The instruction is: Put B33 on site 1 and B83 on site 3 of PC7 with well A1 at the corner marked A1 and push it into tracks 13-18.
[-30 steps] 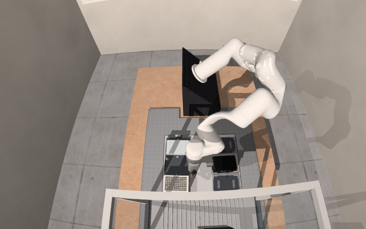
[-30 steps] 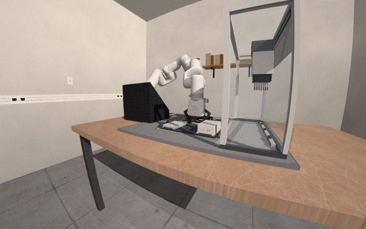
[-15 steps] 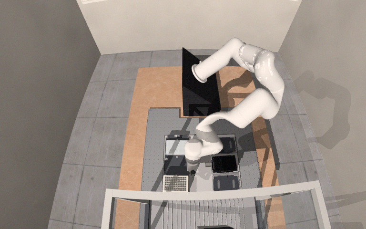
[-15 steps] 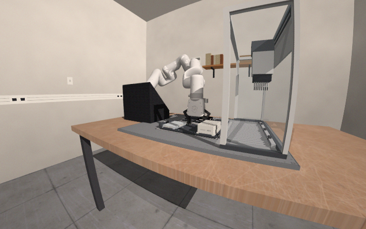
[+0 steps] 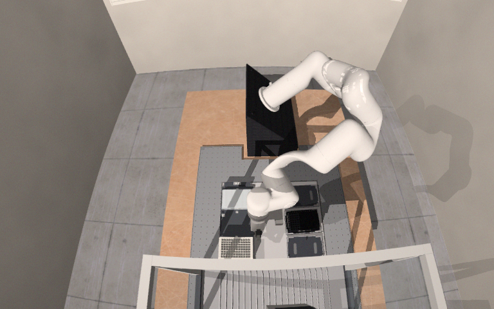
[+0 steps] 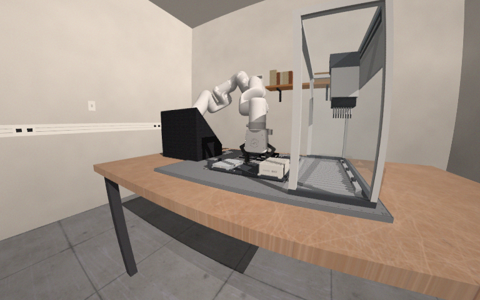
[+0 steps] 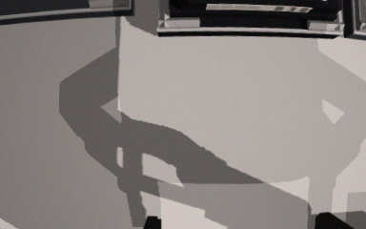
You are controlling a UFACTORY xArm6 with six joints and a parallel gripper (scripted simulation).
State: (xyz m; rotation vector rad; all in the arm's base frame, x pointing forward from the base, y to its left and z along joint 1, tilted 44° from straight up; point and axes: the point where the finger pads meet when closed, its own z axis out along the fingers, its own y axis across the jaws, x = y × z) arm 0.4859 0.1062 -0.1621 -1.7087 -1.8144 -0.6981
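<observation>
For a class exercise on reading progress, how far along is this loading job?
Already placed: the flat white plate and beige deep-well block sit on the long dark carrier's end sites; the middle looks empty. The black plate is nested. In hand: nothing; the gripper is open. Left: sliding the carrier into the grey rails. Exact seating is unclear.

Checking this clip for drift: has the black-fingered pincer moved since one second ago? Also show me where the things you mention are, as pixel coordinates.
Yes, slightly: in the top view the black-fingered pincer (image 5: 257, 234) (image 6: 258, 158) (image 7: 240, 221) has shifted picture-left, away from the black rectangular well plate (image 5: 302, 221) (image 7: 238, 14).
</observation>
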